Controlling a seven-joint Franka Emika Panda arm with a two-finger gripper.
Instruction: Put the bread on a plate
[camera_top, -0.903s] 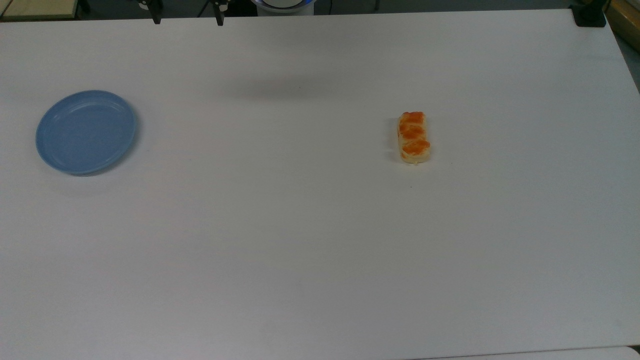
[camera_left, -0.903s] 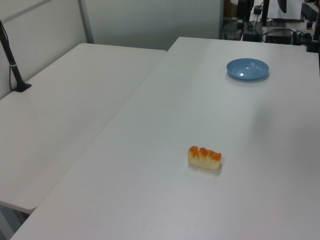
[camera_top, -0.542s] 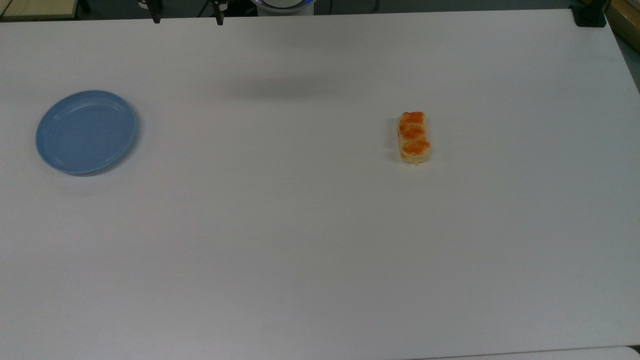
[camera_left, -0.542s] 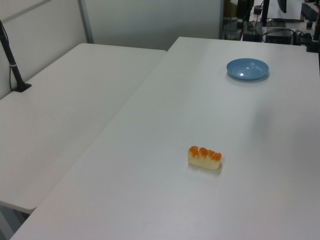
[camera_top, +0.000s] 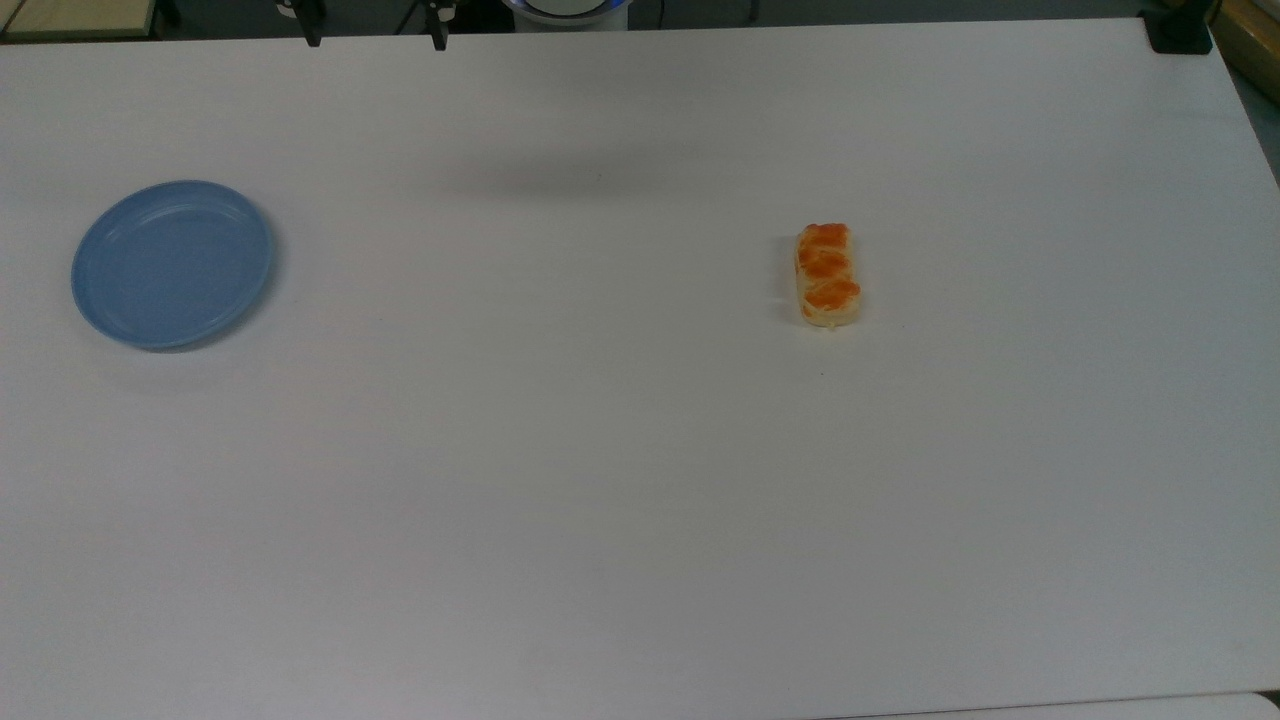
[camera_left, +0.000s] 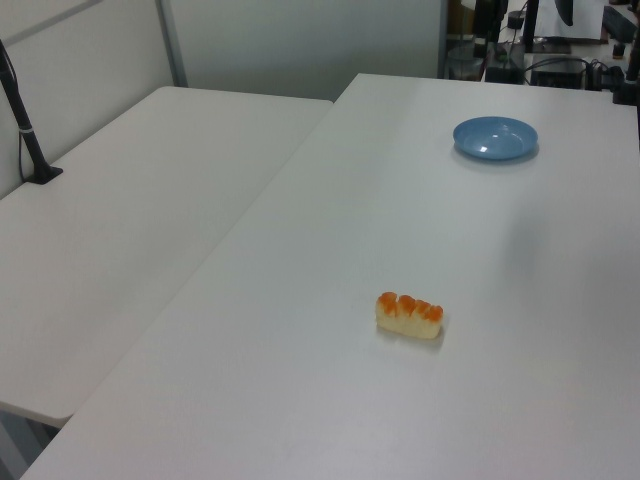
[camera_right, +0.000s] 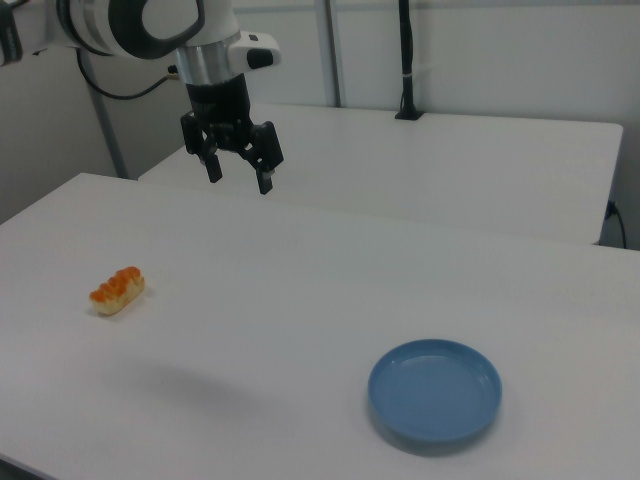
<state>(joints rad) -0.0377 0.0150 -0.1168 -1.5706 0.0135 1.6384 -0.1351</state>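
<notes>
Bread (camera_top: 827, 275) is what we are going after first, and it is lying flat on the white table (camera_top: 600, 500), toward the top view's right, with its three orange lumps facing up. We are holding our gripper (camera_right: 238, 172) high above the table in the right view, fingers spread wide and carrying nothing, well apart from both the bread (camera_right: 117, 290) and the plate (camera_right: 435, 392).

We are judging the task as not yet begun in any practical sense: the reach toward the bread is the step in hand. To do it well, we are thinking the gripper should travel over the roll and turn so that its fingers straddle the short width, not the long axis, since the spread fingers look better matched to the narrow side. We are also expecting the roll to be soft, so a gentle close low on the pale sides, below the glossy lumps, seems wiser than a hard pinch on top. Coming straight down from above should keep the fingers from nudging the bread (camera_left: 409, 315) sideways across the smooth surface.

After that, we are facing a long carry, because the plate (camera_top: 172, 263) is sitting far toward the top view's left, with bare tabletop between it and the roll; in the left view the plate (camera_left: 495, 138) is lying at the far end of the table.

Counting what we are working with: one bread, one plate, one gripper, and nothing on the plate.
</notes>
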